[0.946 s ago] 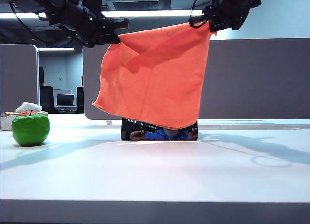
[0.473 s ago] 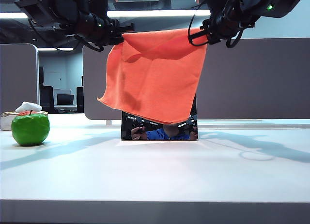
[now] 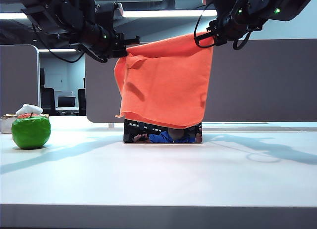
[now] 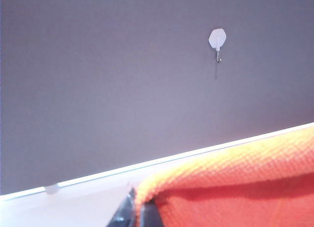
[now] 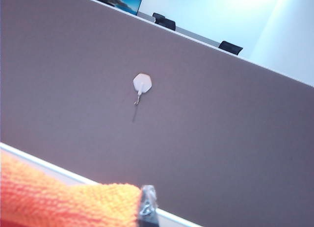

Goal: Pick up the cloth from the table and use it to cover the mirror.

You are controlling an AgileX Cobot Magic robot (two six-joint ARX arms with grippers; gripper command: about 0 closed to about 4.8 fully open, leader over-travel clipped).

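The orange cloth [image 3: 166, 85] hangs stretched in the air between both grippers, above and in front of the mirror [image 3: 162, 134]. My left gripper [image 3: 130, 48] is shut on the cloth's upper left corner; my right gripper [image 3: 210, 33] is shut on its upper right corner. The cloth's lower edge overlaps the mirror's upper part, so only a dark reflective strip shows on the white table [image 3: 158, 174]. In the left wrist view the cloth [image 4: 235, 188] is pinched at the left gripper [image 4: 137, 207]. In the right wrist view the cloth [image 5: 64, 202] ends at the right gripper [image 5: 146, 207].
A green apple [image 3: 31, 131] stands on the table at the left. A grey desk partition [image 3: 257, 80] runs behind the mirror, with a small white hook [image 4: 217, 39] [image 5: 142, 83] on it. Arm shadows fall on the table at both sides.
Both grippers have carried the cloth further back, toward the mirror. The cloth now hangs straighter and narrower, and its left corner has dropped.
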